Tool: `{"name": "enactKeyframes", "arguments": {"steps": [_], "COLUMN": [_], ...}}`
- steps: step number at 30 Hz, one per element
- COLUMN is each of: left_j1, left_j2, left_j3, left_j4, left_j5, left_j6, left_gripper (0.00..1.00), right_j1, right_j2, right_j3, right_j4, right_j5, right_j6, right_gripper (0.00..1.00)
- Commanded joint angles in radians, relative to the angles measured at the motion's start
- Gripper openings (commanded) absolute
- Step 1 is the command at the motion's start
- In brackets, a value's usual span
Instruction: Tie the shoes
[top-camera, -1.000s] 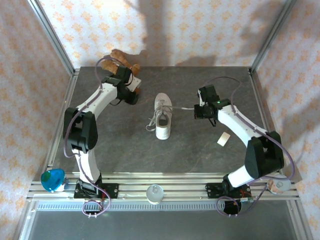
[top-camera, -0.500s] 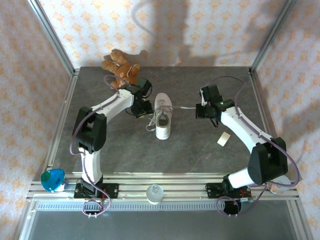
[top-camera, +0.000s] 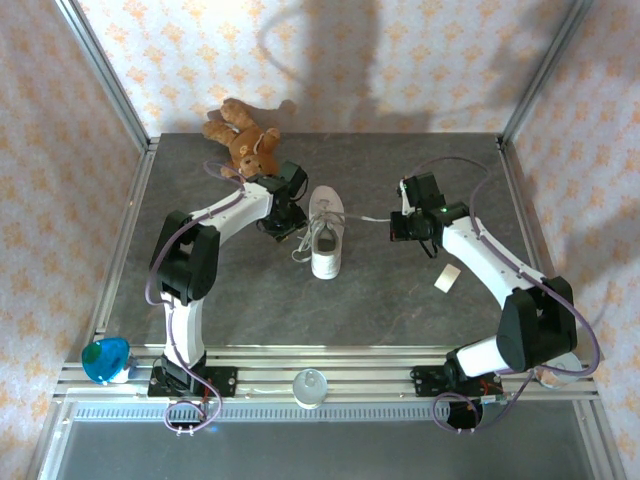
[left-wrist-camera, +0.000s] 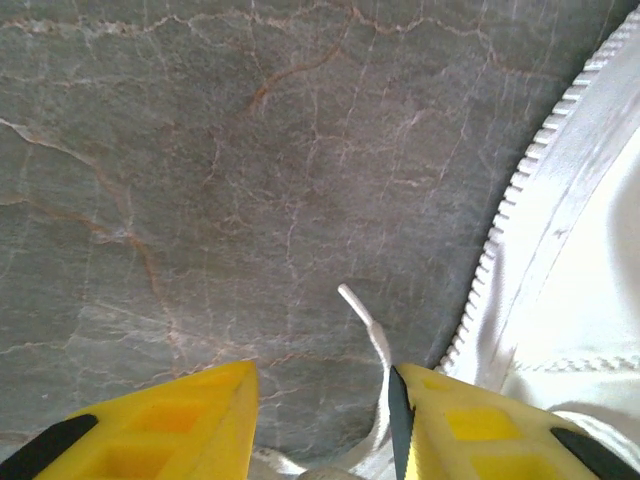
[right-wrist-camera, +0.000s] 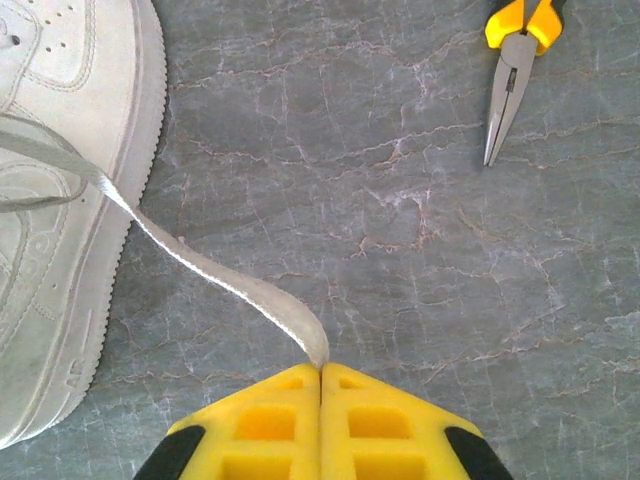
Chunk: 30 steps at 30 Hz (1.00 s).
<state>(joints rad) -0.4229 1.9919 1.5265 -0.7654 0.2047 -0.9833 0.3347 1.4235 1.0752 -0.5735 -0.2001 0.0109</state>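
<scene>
The white sneaker (top-camera: 327, 235) lies near the middle of the surface (top-camera: 380, 300), toe toward 12 o'clock and heel toward 6, its laces untied. At its 3 o'clock the right gripper (top-camera: 397, 222) has its jaws shut tight on the end of the right-hand lace (right-wrist-camera: 215, 280). The lace runs as a flat, nearly straight band from the eyelets out to the jaws, most likely held that way to keep the strand taut and out of the way for crossing. At the sneaker's 9 o'clock the left gripper (left-wrist-camera: 322, 420) hangs low with its jaws moderately apart and holding nothing. The left-hand lace tip (left-wrist-camera: 362, 318) lies on the surface between them, close to the finger nearer the sole, so this looks like a line-up for a pinch. The thin lace lies flat against the surface and tight to the sole edge, which crowds that approach. A brown teddy bear (top-camera: 243, 140) sits at about 10 o'clock, just behind the left arm. A small pale card (top-camera: 446, 278) lies at 4 o'clock, and yellow-handled pliers (right-wrist-camera: 513, 60) lie well apart from the right jaws, neither in the way.
</scene>
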Motion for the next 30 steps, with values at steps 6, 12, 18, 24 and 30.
{"name": "enactKeyframes", "arguments": {"steps": [6,12,18,24,30], "left_j1": [-0.021,-0.053,-0.080,-0.104,-0.099], "left_j2": [0.055,0.111,0.150,0.177,0.121], "left_j3": [0.009,0.066,0.115,0.113,0.044], "left_j4": [0.021,-0.001,-0.037,-0.058,-0.036], "left_j5": [-0.022,-0.028,-0.056,-0.059,-0.078], "left_j6": [-0.119,-0.139,-0.147,-0.159,-0.146], "left_gripper": [0.41,0.41,0.41,0.40,0.34], "right_j1": [-0.003,-0.003,-0.003,-0.002,-0.002], "right_j2": [-0.032,-0.040,-0.050,-0.070,-0.089], "right_j3": [-0.007,-0.018,-0.020,-0.027,-0.032], "right_j4": [0.028,0.032,0.026,0.020,0.013], "right_j5": [-0.010,-0.011,-0.006,-0.001,0.005], "right_j6": [0.000,-0.004,-0.017,-0.028,-0.040], "right_gripper": [0.00,0.00,0.00,0.00,0.00]}}
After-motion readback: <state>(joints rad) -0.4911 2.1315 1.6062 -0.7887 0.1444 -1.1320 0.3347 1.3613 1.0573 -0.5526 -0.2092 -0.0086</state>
